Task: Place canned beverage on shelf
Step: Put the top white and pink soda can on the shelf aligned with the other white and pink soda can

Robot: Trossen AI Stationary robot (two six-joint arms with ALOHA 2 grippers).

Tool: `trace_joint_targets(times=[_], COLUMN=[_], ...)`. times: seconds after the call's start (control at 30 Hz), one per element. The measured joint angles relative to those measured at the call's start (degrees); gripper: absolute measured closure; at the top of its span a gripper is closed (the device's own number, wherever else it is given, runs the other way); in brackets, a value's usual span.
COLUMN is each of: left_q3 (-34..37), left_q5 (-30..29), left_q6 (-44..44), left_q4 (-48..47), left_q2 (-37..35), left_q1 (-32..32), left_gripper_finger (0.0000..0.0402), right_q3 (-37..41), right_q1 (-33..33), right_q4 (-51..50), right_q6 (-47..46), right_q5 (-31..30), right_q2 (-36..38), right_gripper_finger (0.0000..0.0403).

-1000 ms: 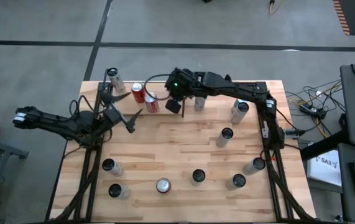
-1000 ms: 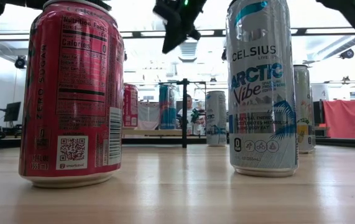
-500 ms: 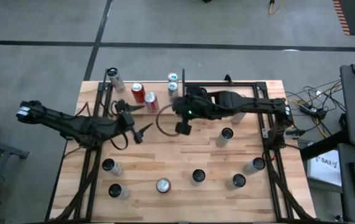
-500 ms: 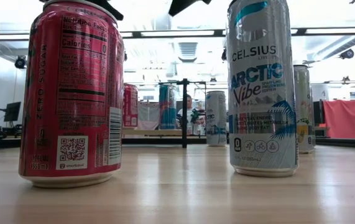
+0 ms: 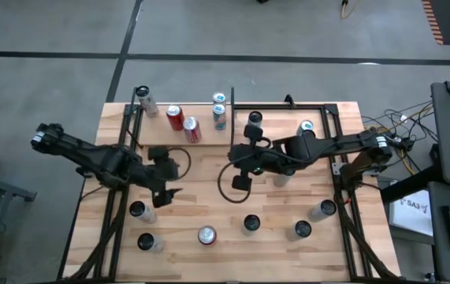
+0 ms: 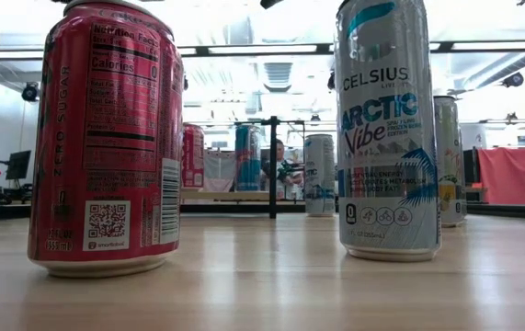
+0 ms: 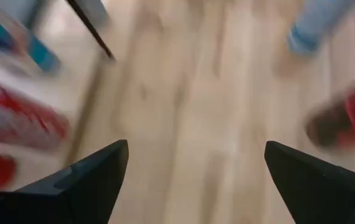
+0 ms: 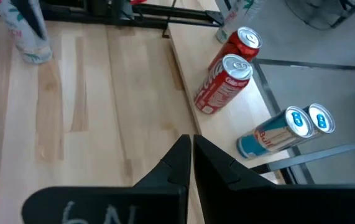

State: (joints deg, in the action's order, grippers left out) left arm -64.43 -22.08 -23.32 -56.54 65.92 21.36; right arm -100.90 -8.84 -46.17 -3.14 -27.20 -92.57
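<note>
The shelf (image 5: 161,132) is a pale plywood panel at the table's far left. Two red cans (image 5: 183,122) and two blue cans (image 5: 220,108) stand on it, seen also in the right wrist view as red cans (image 8: 228,81) and blue cans (image 8: 286,130). My right gripper (image 5: 240,183) hangs shut over the table's middle, holding nothing; its shut fingertips (image 8: 190,142) point toward the shelf's edge (image 8: 214,134). My left gripper (image 5: 167,195) hovers open above bare wood at the left, nothing between its fingers (image 7: 196,177).
Several loose cans stand on the table's near half, such as a red-topped can (image 5: 206,235), a dark-topped can (image 5: 251,224) and a left can (image 5: 136,210). A bare black frame (image 5: 288,105) at the far right holds two cans (image 5: 306,128). Two cans (image 6: 388,129) loom close in the low view.
My right gripper has drawn away from the shelf toward the table's middle and near edge, staying shut, and the blue cans it covered now show. My left gripper has swung toward the near edge and tipped downward, still open. No can has moved.
</note>
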Motion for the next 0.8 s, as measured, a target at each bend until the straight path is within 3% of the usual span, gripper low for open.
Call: trace_joint_targets(times=[0.13, 0.33, 0.6, 0.8], left_q3=[-5.5, -13.3, -13.9, -13.8], left_q5=[6.2, 9.1, 13.9, 14.2], left_q6=[-5.7, -13.4, -24.0, -33.9], left_q4=[-12.1, -29.9, -32.3, -32.6], left_q2=[2.8, 5.7, 4.1, 3.8], left_q1=[2.8, 7.5, 14.4, 20.0], left_gripper_finger=[0.0041, 0.0041, 0.0041, 0.0041], right_q3=[4.3, 8.5, 9.2, 9.2], right_q1=[0.2, 0.2, 0.2, 0.3], right_q4=[3.0, 8.2, 9.4, 9.6], right_q6=[0.1, 1.5, 1.8, 1.8], right_q5=[0.0, 0.0, 0.0, 0.1], right_q2=[2.4, 4.4, 4.6, 4.3], right_gripper_finger=[0.0394, 0.0394, 0.0394, 0.0394])
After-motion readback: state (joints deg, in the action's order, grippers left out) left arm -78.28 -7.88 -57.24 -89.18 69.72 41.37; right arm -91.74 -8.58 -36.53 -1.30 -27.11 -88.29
